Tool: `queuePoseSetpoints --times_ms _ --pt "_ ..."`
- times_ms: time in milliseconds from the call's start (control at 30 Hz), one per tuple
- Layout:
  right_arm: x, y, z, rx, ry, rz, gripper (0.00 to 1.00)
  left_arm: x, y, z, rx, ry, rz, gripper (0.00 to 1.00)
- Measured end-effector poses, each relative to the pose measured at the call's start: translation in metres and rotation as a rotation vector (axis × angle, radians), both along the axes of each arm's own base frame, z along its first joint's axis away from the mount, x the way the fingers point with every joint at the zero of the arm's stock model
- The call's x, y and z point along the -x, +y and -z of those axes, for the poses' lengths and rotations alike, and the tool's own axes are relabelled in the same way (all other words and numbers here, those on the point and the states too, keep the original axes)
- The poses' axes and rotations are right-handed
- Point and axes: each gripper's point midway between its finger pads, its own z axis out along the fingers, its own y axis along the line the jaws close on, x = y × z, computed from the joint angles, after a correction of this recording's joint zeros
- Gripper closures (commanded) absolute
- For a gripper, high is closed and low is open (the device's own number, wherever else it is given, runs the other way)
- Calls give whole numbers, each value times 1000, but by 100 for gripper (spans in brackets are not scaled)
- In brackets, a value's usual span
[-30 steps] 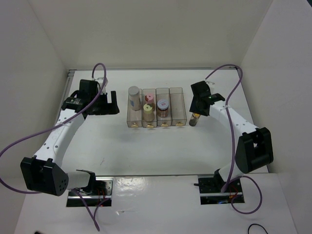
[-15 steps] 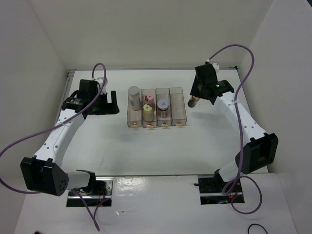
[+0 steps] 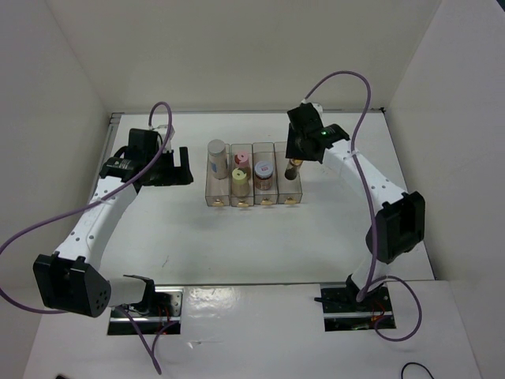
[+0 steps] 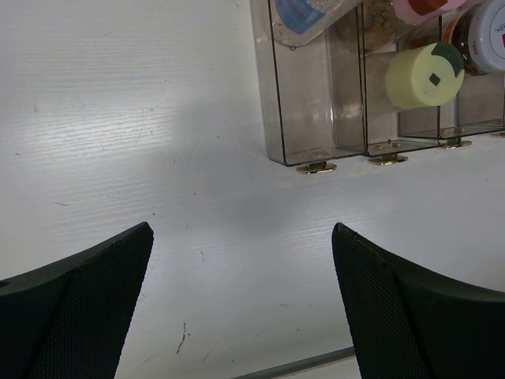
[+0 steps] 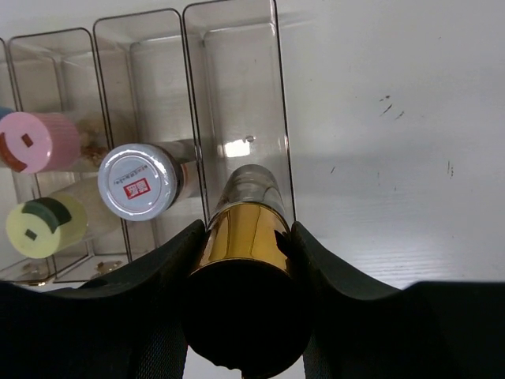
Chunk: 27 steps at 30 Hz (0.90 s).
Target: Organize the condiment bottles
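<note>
My right gripper (image 3: 297, 160) is shut on the slim dark bottle (image 3: 294, 169) and holds it over the rightmost compartment of the clear organizer (image 3: 286, 192). In the right wrist view the bottle (image 5: 246, 237) shows a gold collar and black cap between my fingers (image 5: 158, 276). The grey-capped bottle (image 3: 217, 158) is in the leftmost compartment. The pink-capped (image 3: 241, 159) and yellow-capped (image 3: 239, 178) bottles share the second. The white-lidded jar (image 3: 263, 170) is in the third. My left gripper (image 3: 178, 166) is open and empty, left of the organizer.
White walls close in the table at the back and both sides. A metal strip (image 3: 110, 142) runs along the left edge. In the left wrist view the organizer's front wall (image 4: 308, 150) with its brass feet lies ahead of my open left fingers (image 4: 79, 308).
My right arm has carried the slim dark bottle leftward, from the table right of the organizer to above its rightmost compartment. The left arm has not moved.
</note>
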Motion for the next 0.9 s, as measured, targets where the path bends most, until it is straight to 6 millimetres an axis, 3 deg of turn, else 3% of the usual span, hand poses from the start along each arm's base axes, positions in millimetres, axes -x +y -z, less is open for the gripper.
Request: queuePoseSetpoints --times_ms 200,533,800,900 --pt "-8 5 27 30 48 -11 85 -1 0 4 -3 12 -1 0" --pt "-22 12 54 44 73 -15 85 -3 1 9 -10 27 -5 0" --pt "-29 15 72 55 92 -15 83 -4 1 13 -14 41 -5 0" --pt "-31 16 73 54 87 -14 77 -4 1 13 -14 41 -5 0"
